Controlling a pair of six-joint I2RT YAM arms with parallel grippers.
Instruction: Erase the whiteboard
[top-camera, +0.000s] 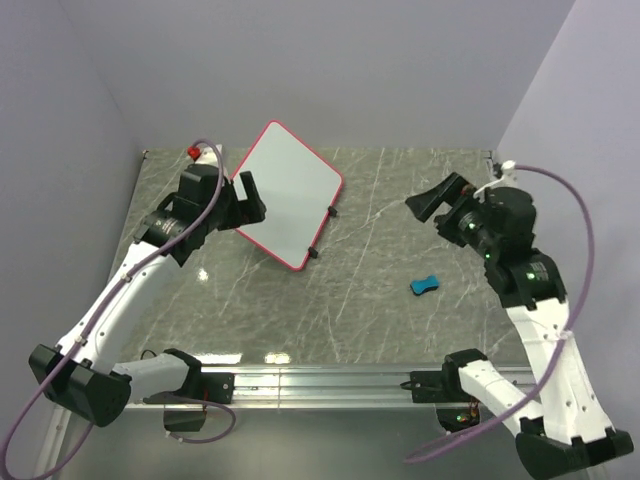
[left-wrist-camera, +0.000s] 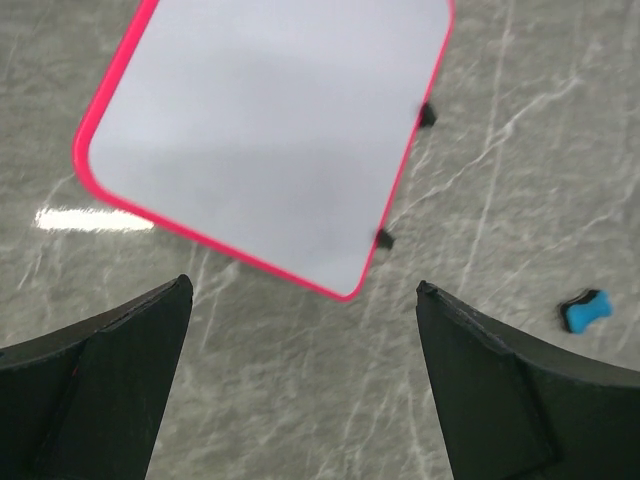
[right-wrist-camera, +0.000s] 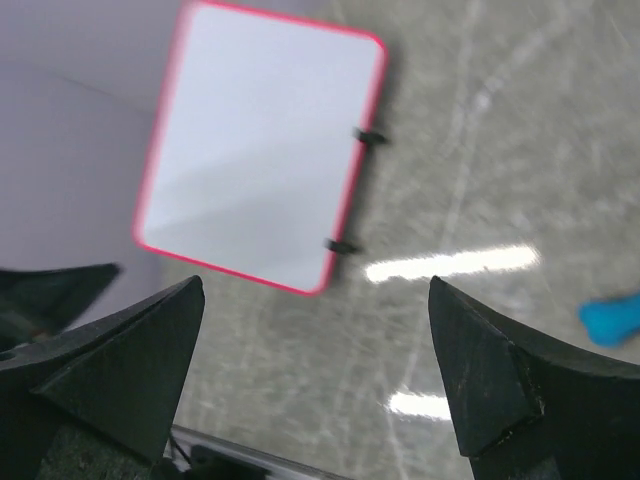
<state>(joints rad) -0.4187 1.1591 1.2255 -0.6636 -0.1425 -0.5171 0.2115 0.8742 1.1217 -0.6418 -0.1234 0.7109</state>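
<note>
The whiteboard (top-camera: 288, 193), white with a thin red-pink frame and two small black feet on its right edge, lies turned at an angle on the marble table at the back left. Its face shows no marks. It also shows in the left wrist view (left-wrist-camera: 265, 130) and the right wrist view (right-wrist-camera: 260, 150). A small blue eraser (top-camera: 424, 285) lies on the table to the right, also in the left wrist view (left-wrist-camera: 585, 310) and the right wrist view (right-wrist-camera: 612, 318). My left gripper (top-camera: 250, 198) is open and empty at the board's left edge (left-wrist-camera: 303, 284). My right gripper (top-camera: 432, 200) is open and empty, raised at the right (right-wrist-camera: 316, 283).
A small red object (top-camera: 193, 152) sits on the left arm. Grey walls close the back and both sides. A metal rail (top-camera: 320, 380) runs along the near edge between the arm bases.
</note>
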